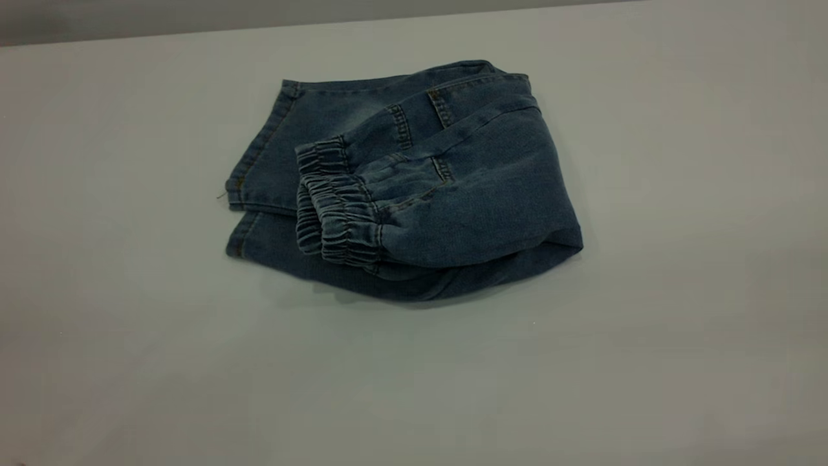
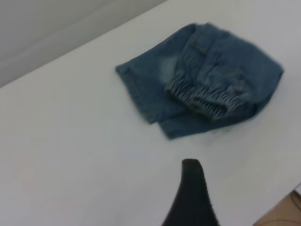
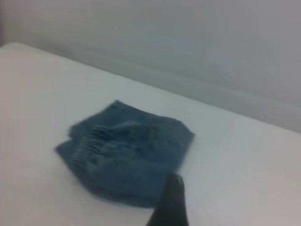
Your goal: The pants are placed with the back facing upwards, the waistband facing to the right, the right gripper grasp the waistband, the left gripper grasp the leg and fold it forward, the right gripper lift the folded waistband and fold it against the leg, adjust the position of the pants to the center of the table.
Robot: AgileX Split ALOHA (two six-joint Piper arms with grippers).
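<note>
Both claws hung away from the pants point(image 1: 414, 188); I could not tell if the left gripper point(image 2: 192, 197) or right gripper point(image 3: 171, 202) was open. Ahead of them, the waistband point(image 1: 336, 207) lay folded over the legs, so the folding looked done.

Neither arm is showing in the exterior view. Left gripper point(image 2: 192, 197) is appearing in its own wrist cam as just one dark tapered finger, hanging above the surface, not touching anything. Right gripper point(image 3: 170, 202) likewise: one dark finger tip showing, also hanging free. Finger spacing isn't readable for either.
</note>
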